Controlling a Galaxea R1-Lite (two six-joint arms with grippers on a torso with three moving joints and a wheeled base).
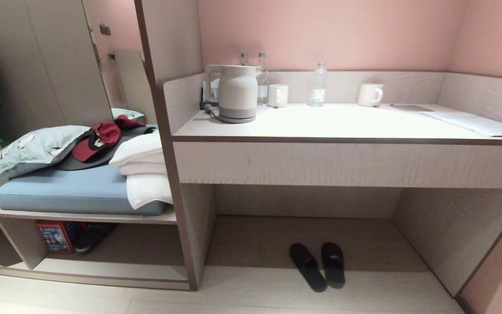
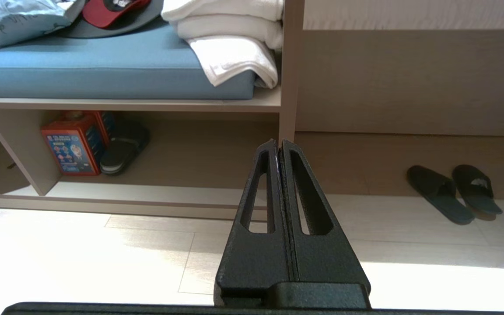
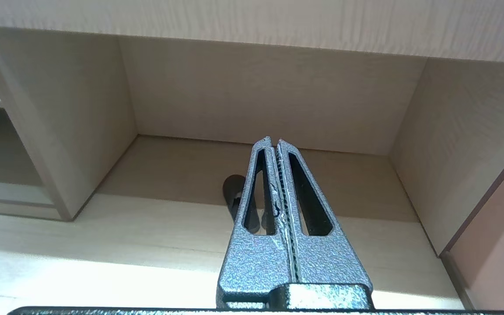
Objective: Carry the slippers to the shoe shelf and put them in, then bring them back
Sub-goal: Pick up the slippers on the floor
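Two black slippers with flat soles lie side by side on the floor under the desk. The left gripper and right gripper are both closed tight, holding nothing.

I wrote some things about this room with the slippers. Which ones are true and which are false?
1. The slippers lie side by side on the floor under the desk. True.
2. The left gripper is holding one slipper. False: it is shut on nothing.
3. A white kettle stands on the desk. True.
4. The slippers are inside the shoe shelf. False: they are in the alcove to its right.
5. The right gripper is wide open. False: it is shut.
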